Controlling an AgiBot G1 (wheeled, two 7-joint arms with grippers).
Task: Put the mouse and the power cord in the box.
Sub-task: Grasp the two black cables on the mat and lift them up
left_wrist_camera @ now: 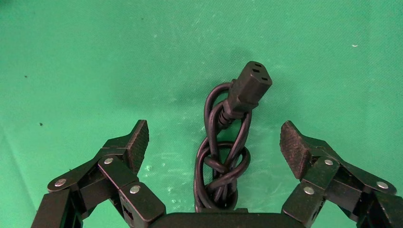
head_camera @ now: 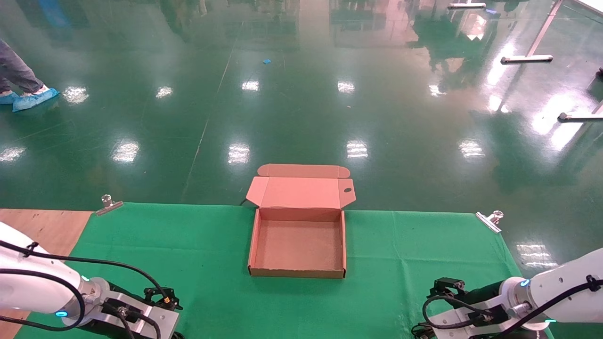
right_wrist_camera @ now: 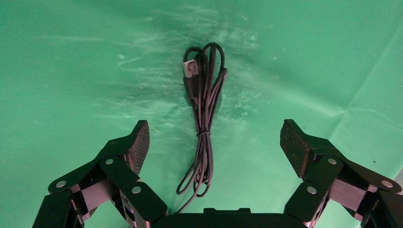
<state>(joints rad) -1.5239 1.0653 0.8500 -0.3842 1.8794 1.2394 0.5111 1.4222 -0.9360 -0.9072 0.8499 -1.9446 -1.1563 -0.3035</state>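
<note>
L hand (left_wrist_camera: 216,142) spread wide, power cord (left_wrist_camera: 228,137) betw. fingers, untouched.

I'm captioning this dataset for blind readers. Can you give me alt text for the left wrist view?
The open left gripper hangs over a bundled black power cord lying on green cloth, its fingers apart on either side of the cord and not touching it. The cord's chunky plug points away from the gripper.
</note>
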